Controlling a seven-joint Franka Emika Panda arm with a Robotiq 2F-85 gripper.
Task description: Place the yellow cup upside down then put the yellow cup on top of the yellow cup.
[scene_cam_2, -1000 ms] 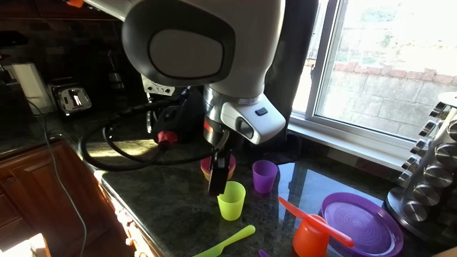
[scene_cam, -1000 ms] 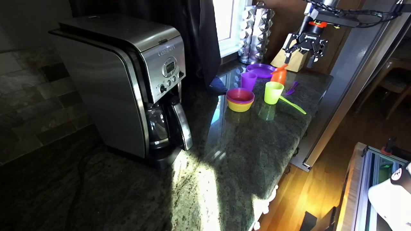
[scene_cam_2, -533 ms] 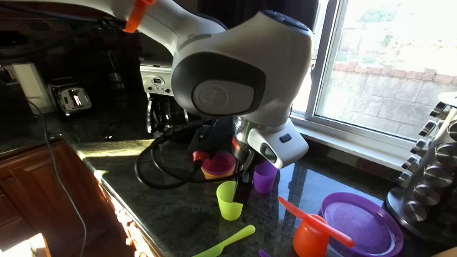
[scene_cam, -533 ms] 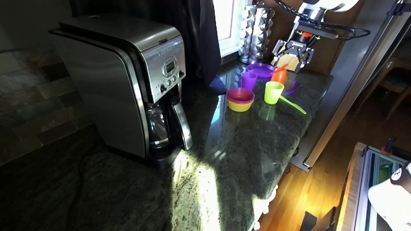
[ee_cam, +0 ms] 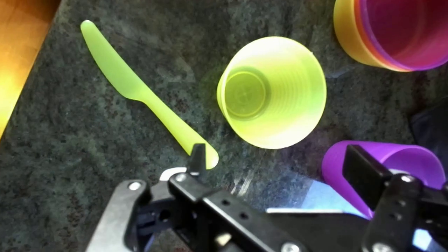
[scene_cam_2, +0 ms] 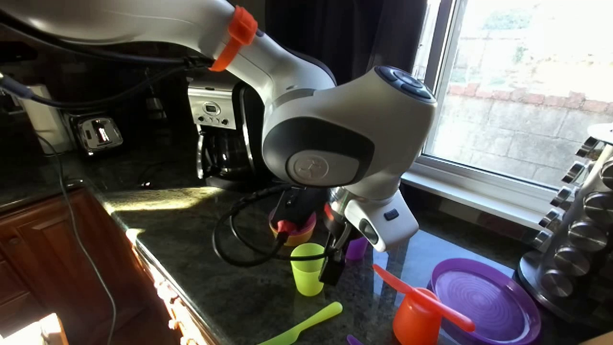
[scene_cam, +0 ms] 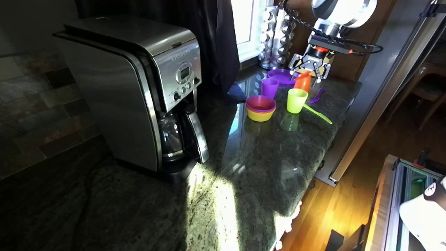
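Note:
The yellow cup [ee_cam: 294,87], a lime-yellow tumbler, stands upright on the dark counter with its mouth up. It shows in both exterior views too, the cup [scene_cam: 297,103] standing between the stacked bowls and a lime knife. I see only this one yellow cup. My gripper [ee_cam: 277,154] is open, its fingers spread wide with nothing between them. In the wrist view the cup sits just beyond the gap, apart from both fingertips. In an exterior view the gripper [scene_cam: 304,80] hangs above the counter, behind the cup and in front of the orange cup.
A purple cup [ee_cam: 337,168] appears behind one finger in the wrist view. Near it are stacked bowls [scene_cam: 260,113] and a lime knife [ee_cam: 171,122]. An orange cup [scene_cam_2: 415,318] with an orange knife across it stands by purple plates [scene_cam_2: 483,297]. A coffee maker [scene_cam: 115,90] stands farther along.
The arm has come down lower over the counter, shifting leftward in an exterior view and rightward in another. The jaws have stayed open, and the objects have not moved.

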